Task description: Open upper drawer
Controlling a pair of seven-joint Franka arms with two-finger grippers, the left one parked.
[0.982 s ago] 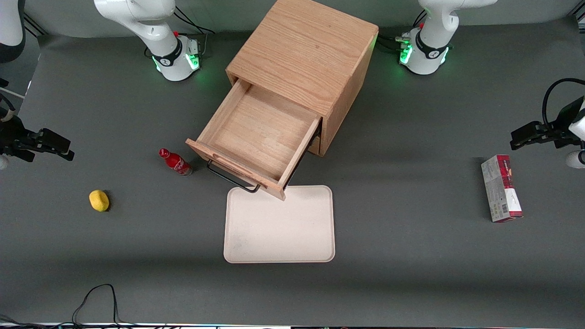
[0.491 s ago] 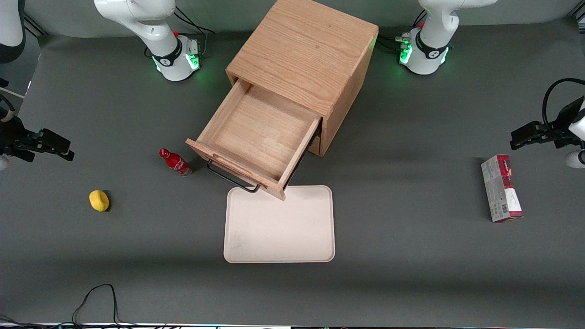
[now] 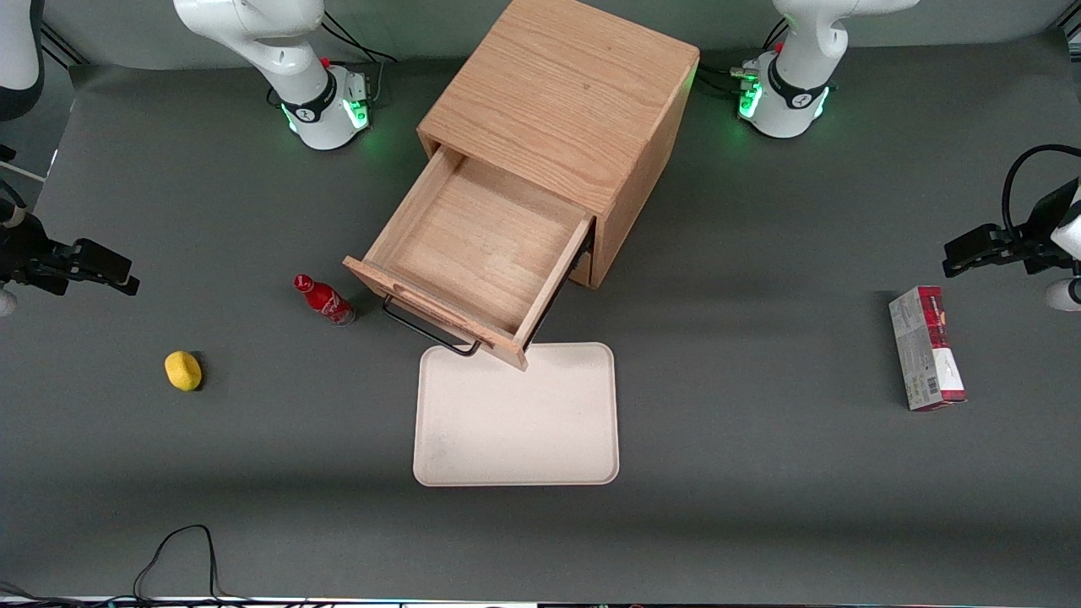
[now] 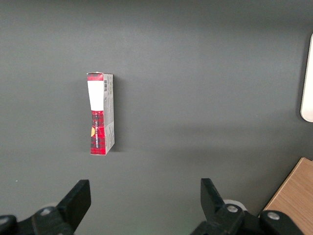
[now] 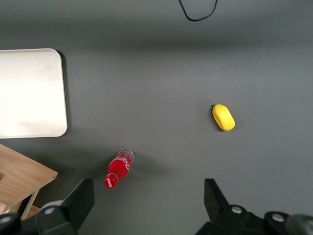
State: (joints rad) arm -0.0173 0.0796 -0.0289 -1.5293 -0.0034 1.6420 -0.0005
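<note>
The grey tabletop (image 3: pixel 760 473) carries a wooden cabinet (image 3: pixel 566 101) at upper centre of the front view. Its upper drawer (image 3: pixel 477 253) stands pulled out over the cream tray (image 3: pixel 517 431), with the black handle (image 3: pixel 426 331) free. At that view's left edge, the claw (image 3: pixel 114 274) hangs wide open, holding nothing, above the red bottle (image 5: pixel 117 169) and yellow lemon-like object (image 5: pixel 223 117).

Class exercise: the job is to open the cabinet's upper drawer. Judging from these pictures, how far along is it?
Apparently done: the upper drawer stands pulled well out of the cabinet, its inside bare, its front over the tray corner. In hand: nothing; the gripper is open, high at the working arm's end, above the lemon and cola bottle. Nothing visibly left.
</note>
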